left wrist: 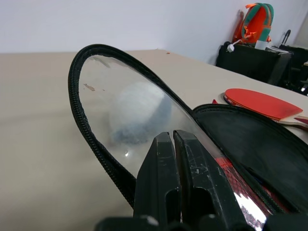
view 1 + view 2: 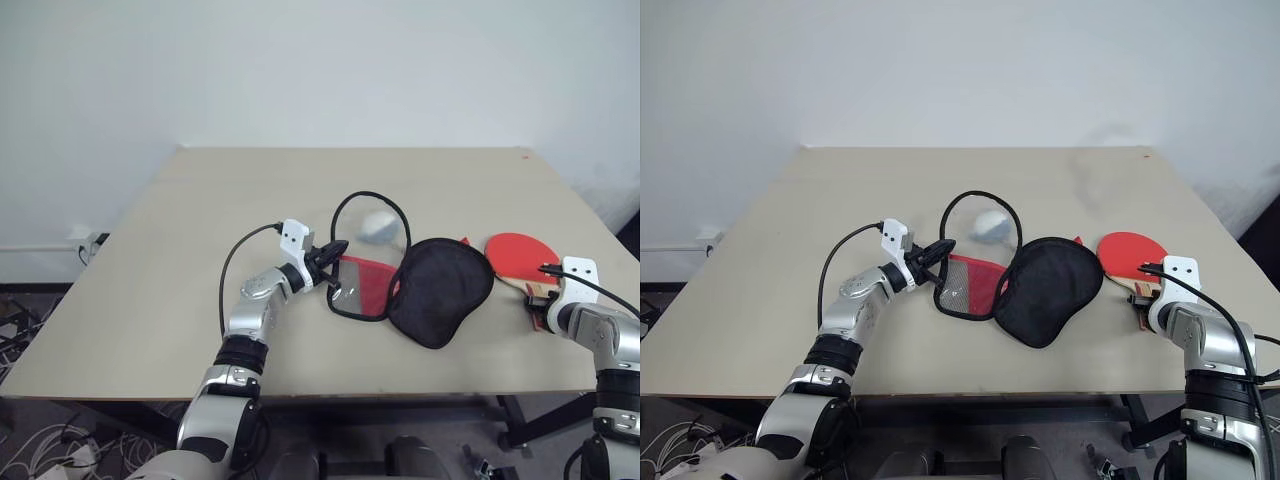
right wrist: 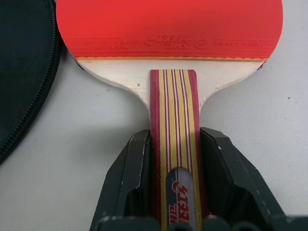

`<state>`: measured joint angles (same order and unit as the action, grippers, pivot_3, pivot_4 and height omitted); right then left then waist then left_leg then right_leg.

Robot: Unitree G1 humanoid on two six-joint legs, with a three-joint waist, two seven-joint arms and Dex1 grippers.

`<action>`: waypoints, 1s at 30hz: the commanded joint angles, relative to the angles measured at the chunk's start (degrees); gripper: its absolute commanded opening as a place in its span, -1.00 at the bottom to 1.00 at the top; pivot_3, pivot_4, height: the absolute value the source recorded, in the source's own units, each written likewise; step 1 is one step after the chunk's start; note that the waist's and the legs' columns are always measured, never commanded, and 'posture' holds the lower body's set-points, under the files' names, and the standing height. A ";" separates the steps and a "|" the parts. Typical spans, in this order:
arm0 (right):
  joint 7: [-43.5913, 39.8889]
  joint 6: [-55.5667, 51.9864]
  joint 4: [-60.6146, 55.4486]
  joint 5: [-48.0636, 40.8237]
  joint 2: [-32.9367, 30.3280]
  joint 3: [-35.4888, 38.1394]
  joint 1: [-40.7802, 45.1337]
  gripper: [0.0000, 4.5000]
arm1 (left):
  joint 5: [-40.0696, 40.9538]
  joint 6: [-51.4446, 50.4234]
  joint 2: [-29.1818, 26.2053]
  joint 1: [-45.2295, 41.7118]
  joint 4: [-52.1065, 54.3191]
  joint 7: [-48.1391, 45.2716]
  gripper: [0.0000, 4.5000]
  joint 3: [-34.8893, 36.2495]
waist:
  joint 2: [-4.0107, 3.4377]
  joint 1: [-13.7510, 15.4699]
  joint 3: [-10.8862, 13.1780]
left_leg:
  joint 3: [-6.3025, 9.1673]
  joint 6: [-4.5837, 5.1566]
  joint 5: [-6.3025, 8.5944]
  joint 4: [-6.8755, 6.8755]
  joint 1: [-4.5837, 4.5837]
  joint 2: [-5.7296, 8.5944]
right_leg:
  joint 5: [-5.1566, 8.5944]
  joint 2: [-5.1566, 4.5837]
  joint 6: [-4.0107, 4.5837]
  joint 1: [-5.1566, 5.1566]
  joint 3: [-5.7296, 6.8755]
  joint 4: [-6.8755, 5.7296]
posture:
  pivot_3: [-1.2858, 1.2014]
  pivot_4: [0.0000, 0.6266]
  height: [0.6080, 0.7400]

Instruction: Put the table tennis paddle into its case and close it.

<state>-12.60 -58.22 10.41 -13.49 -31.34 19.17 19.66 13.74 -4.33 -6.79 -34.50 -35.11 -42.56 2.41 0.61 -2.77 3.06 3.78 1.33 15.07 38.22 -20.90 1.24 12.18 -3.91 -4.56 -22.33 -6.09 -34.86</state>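
The case lies open at the table's middle, its black half [image 2: 440, 290] flat and its red panel [image 2: 362, 285] with the clear window [image 1: 130, 101] lifted. My left gripper [image 2: 330, 262] is shut on that window flap's zip edge and holds it up. The table tennis paddle [image 2: 520, 255] lies flat just right of the case, red face up, handle toward me. My right gripper [image 3: 174, 137] straddles the striped wooden handle [image 3: 173, 96], both fingers pressed against its sides.
A small white soft lump [image 2: 378, 226] sits behind the raised flap, seen through the window. The table's right edge [image 2: 590, 215] is close to the paddle. Bare tabletop [image 2: 300, 180] stretches behind and to the left. An orange backpack [image 1: 255, 21] stands off the table.
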 commanded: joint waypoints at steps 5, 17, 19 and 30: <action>4.42 4.16 0.78 0.82 0.87 3.01 3.15 -0.48 | 0.46 0.95 -0.11 -1.24 1.26 -0.06 -1.00 0.12 | 0.00 -0.05 0.00 | -0.03 0.04 -0.03 0.08 0.00 0.01 | 0.00 0.00 0.01 0.02 -0.05 0.00 | 0.03 -1.00 1.00; 10.51 0.27 -8.89 -0.24 3.27 3.93 7.40 -0.48 | 0.36 1.35 0.03 -1.76 0.55 -0.02 -1.00 0.11 | -0.13 0.04 0.00 | -0.02 0.10 -0.06 -0.30 -0.09 0.06 | 0.00 0.00 -0.03 -0.23 -0.17 0.00 | 0.03 -1.00 1.00; 11.87 -2.79 -12.39 -0.03 3.99 3.55 8.15 -0.48 | 0.33 1.45 0.12 -1.85 0.39 -0.04 -1.00 0.08 | -0.13 0.08 -0.01 | 0.01 0.10 -0.06 -0.31 -0.10 0.06 | 0.01 0.00 -0.04 -0.22 -0.15 0.00 | 0.03 -1.00 1.00; 16.66 -27.61 -24.53 -2.02 17.25 14.14 18.01 -0.48 | 0.27 1.77 0.20 -2.15 -0.23 -0.18 -1.00 0.00 | -0.18 0.08 -0.03 | 0.03 0.10 -0.06 -0.29 -0.10 0.03 | 0.00 0.02 -0.02 -0.24 -0.12 -0.05 | 0.03 -1.00 1.00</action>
<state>3.25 -83.58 -9.05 -14.57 -15.08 30.45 34.23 13.72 -3.69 -6.49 -34.72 -36.32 -42.51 2.42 0.44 -2.70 3.03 3.83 1.43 15.01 37.92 -21.00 1.27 12.18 -3.89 -4.58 -22.58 -6.20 -34.92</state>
